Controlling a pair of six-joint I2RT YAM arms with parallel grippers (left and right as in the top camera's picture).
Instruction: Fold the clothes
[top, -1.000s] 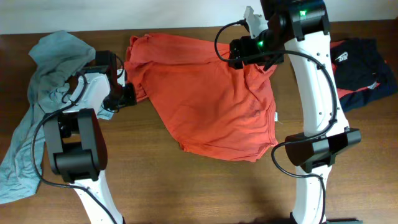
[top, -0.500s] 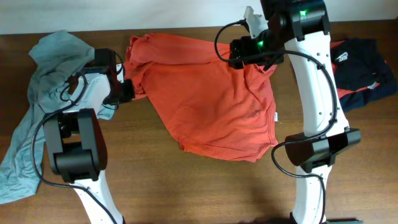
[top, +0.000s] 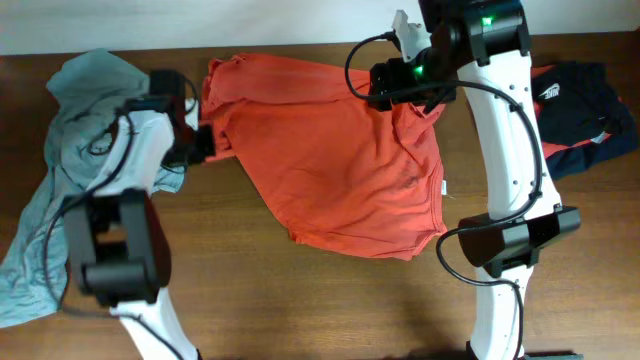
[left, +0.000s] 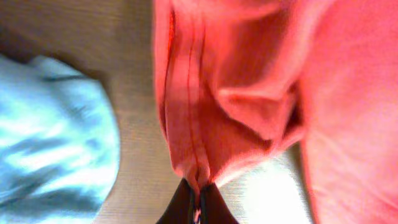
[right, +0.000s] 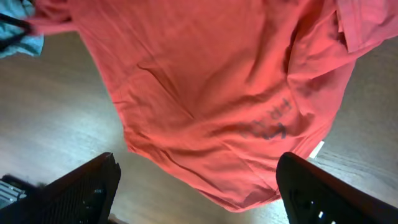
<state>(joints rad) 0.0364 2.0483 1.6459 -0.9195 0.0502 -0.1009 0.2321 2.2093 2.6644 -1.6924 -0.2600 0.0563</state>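
Leftmost, a grey shirt (top: 60, 150) lies crumpled along the left side of the table (top: 300, 300). Just to its right, the left claw (left: 198, 200) is closed on the orange shirt (top: 330, 170), pinching a stitched hem at that shirt's left edge. In the left wrist view the dark fingertips (left: 179, 210) meet on the hem, with grey cloth to one side and orange folds above. The orange shirt spreads rumpled over the middle of the table, from the left claw across to under the right arm. The right claw (right: 198, 165) stands wide open above the shirt's upper right part and grips nothing. The cloth lies below it, and faint dark lettering (right: 268, 121) shows through. Farthest right, dark clothes (top: 585, 110) with red and white trim lie heaped near the table's far right corner.
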